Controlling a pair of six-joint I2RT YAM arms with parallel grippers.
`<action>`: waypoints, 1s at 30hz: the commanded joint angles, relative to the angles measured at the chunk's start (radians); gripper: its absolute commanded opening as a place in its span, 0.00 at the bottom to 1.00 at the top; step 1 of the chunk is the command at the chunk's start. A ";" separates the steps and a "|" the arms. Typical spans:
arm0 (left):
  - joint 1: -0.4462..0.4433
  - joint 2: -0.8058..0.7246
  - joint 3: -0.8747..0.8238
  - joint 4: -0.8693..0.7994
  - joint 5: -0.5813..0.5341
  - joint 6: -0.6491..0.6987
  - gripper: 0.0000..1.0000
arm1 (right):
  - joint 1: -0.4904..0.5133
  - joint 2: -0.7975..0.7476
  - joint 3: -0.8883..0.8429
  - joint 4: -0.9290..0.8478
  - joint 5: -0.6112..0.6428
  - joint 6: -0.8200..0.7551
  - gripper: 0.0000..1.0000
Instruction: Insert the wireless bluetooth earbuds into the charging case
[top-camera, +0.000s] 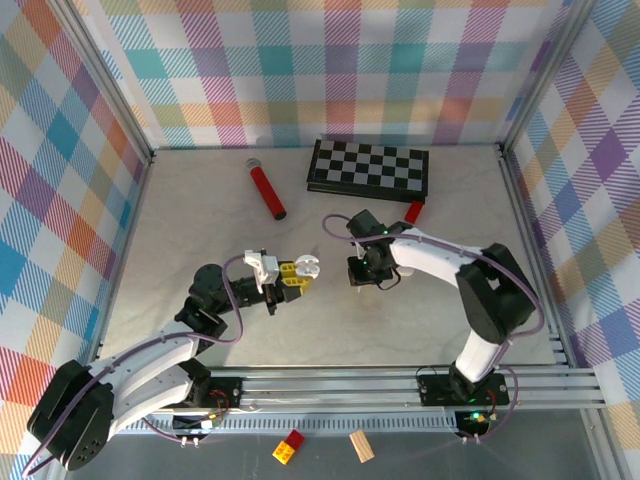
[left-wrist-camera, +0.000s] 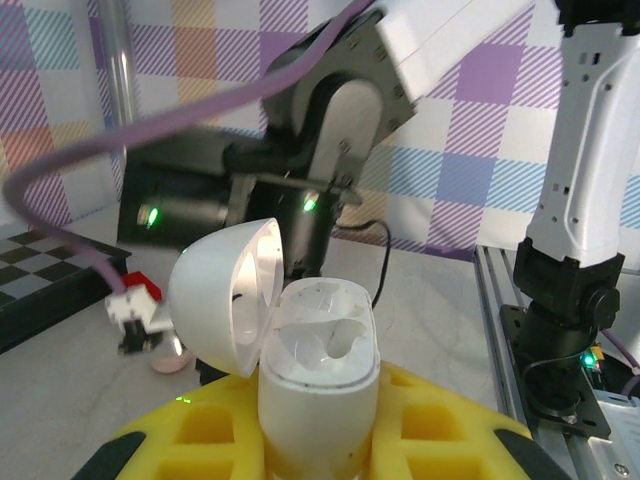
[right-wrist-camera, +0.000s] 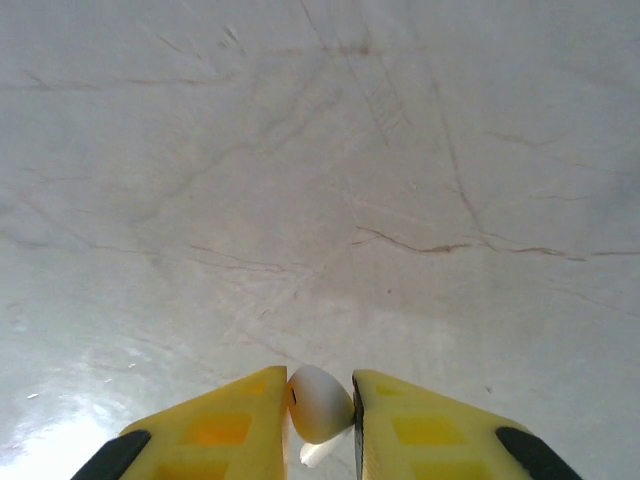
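The left fingers (left-wrist-camera: 225, 445) were clenched on the lower body of the white charging case (left-wrist-camera: 318, 390). They held it upright above the table, with its lid (left-wrist-camera: 215, 300) swung open to the left. Both wells (left-wrist-camera: 322, 335) faced up and looked empty. That side's job, as I judged it, was simply to stay still and keep the mouth level. Any tilt would shift a very small target.

To the right, a little apart from the case, the right fingers (right-wrist-camera: 225, 430) were pinched on one white earbud (right-wrist-camera: 320, 403), low over the bare table (right-wrist-camera: 320, 150). A sliver of white, probably the stem, showed between the fingers behind the bulb.

The step in hand looked like lifting this earbud and carrying it to the case. To do it well:
- Rise straight up first, so the glossy bud does not drag or twist in the grip.
- Approach from above and from the right, away from the raised lid.
- Point the stem down into a well before lowering.
- Let go only once the bud sits in the well.

Which well suited this bud could not be told.
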 joint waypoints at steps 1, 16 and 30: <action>0.010 0.018 0.038 0.002 0.022 -0.003 0.08 | -0.003 -0.112 -0.040 0.062 0.054 -0.020 0.21; -0.013 0.159 0.142 -0.011 0.059 0.024 0.08 | 0.004 -0.515 -0.080 0.107 0.112 -0.121 0.21; -0.079 0.318 0.249 -0.015 0.060 0.037 0.08 | 0.049 -0.766 -0.181 0.295 0.035 -0.207 0.22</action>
